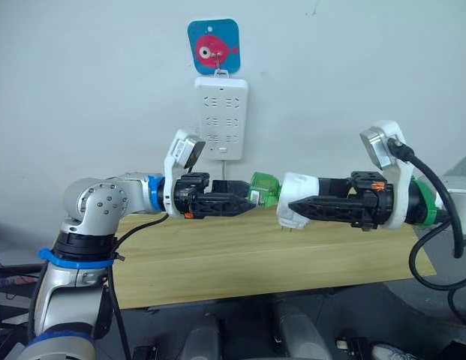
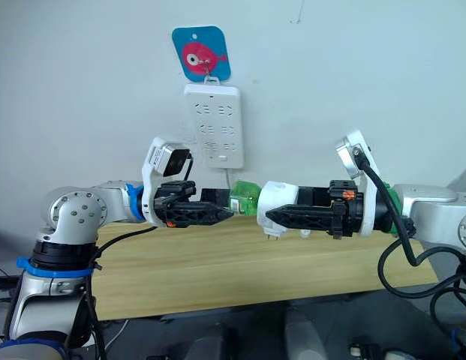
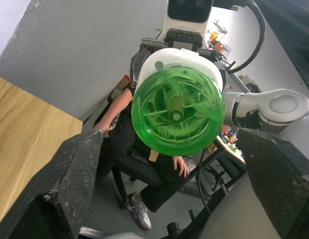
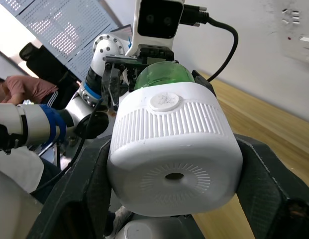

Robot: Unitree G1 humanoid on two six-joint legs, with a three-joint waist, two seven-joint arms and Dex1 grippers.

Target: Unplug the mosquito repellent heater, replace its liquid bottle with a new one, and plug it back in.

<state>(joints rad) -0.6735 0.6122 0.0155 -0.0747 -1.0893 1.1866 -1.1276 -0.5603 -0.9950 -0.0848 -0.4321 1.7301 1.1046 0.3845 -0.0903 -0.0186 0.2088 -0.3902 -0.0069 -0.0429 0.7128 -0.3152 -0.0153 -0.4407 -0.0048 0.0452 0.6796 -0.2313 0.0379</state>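
Mosquito repellent heater (image 1: 299,196) is unplugged and held in the air above the counter (image 1: 255,255), clamped between the jaws of the right gripper (image 1: 293,206), its green liquid bottle (image 1: 263,189) pointing left. The left gripper (image 1: 249,202) faces the bottle's base with its jaws spread wide on either side, gripping nothing. The bottle swap seems under way; next, those jaws likely need to close on the bottle and twist it free. The power strip (image 1: 221,118) hangs on the far wall.

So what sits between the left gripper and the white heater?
The green liquid bottle, fitted in the heater that the right gripper holds; the left gripper is open beside it, seen in the left eye view.
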